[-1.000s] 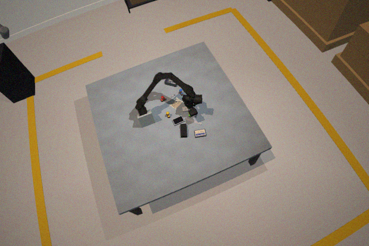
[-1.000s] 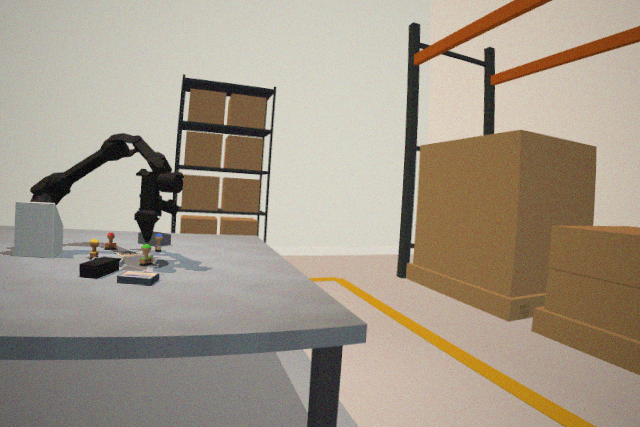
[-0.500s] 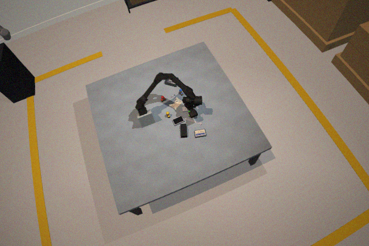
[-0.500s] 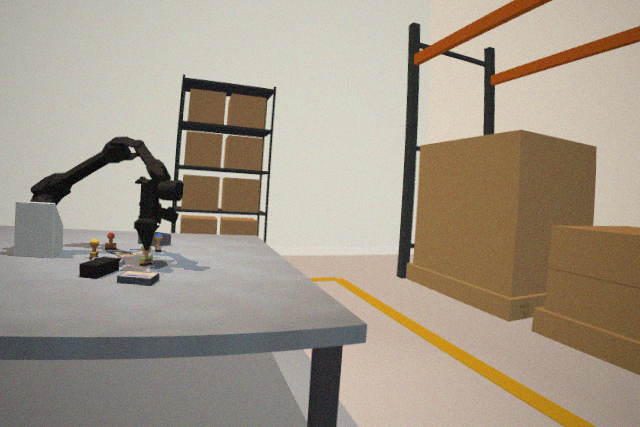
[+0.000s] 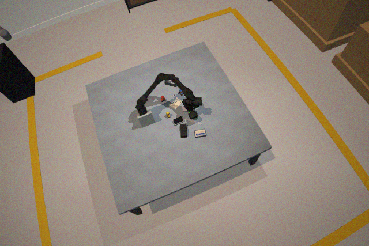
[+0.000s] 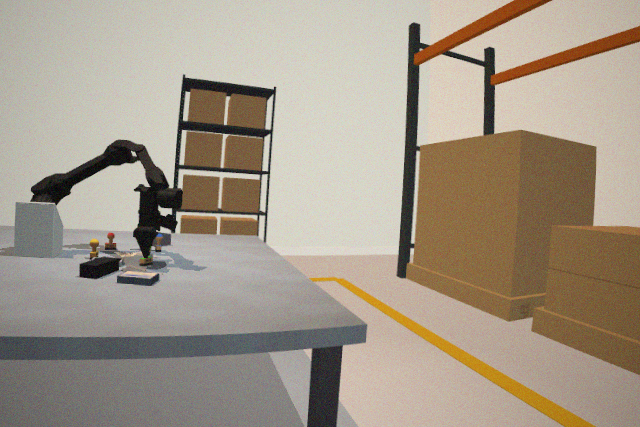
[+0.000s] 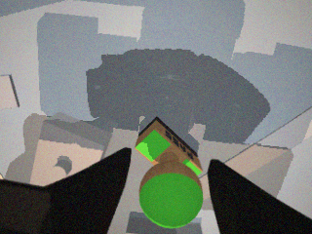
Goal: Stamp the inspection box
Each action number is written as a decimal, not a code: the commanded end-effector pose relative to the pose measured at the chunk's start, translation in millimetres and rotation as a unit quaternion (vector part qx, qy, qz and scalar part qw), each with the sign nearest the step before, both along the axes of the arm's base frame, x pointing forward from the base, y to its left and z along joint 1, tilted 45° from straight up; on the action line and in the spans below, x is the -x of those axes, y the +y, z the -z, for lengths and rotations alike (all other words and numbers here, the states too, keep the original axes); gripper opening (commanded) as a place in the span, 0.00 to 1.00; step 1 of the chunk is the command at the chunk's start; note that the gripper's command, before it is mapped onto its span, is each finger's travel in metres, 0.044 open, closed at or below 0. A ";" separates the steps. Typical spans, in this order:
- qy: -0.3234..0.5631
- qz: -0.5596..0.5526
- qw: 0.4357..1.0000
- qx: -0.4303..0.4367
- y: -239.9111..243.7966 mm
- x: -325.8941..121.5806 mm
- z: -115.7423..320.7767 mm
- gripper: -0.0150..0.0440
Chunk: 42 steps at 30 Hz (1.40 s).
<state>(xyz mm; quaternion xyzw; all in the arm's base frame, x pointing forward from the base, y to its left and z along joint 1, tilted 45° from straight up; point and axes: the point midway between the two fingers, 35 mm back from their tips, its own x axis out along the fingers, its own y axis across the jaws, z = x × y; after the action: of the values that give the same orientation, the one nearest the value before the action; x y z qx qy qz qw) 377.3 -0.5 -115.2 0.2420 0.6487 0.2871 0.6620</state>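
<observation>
Fingers of my gripper stood partway open around the green-topped stamp, with gaps either side and nothing gripped. That stamp was upright on the bench.

Green-knobbed stamp standing between open fingers of gripper, gaps showing on both sides in wrist view. Toward table's near edge, black block and flat labelled box blocking low travel; narrow lane running between them. Toward left edge, yellow-knobbed stamp obstructing. Toward far edge, red-knobbed stamp and blue-knobbed stamp standing apart, leaving passage between. Wider room stretching toward right corner.
</observation>
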 end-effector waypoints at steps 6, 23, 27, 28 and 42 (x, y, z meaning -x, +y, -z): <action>0.001 -0.001 1.000 -0.001 2.1 1.0 2.0 0.60; 0.001 -0.001 1.000 -0.001 2.1 1.0 2.0 0.41; 0.001 -0.001 1.000 0.000 1.6 0.9 1.5 0.27; 0.001 -0.001 1.000 0.000 1.2 0.8 1.2 0.25; 0.001 -0.001 1.000 0.000 -3.7 0.1 -3.3 0.25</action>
<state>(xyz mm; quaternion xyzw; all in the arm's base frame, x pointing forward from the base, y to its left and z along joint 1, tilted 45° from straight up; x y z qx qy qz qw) 377.2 -2.8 -113.2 0.2440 0.6491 0.2869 0.6609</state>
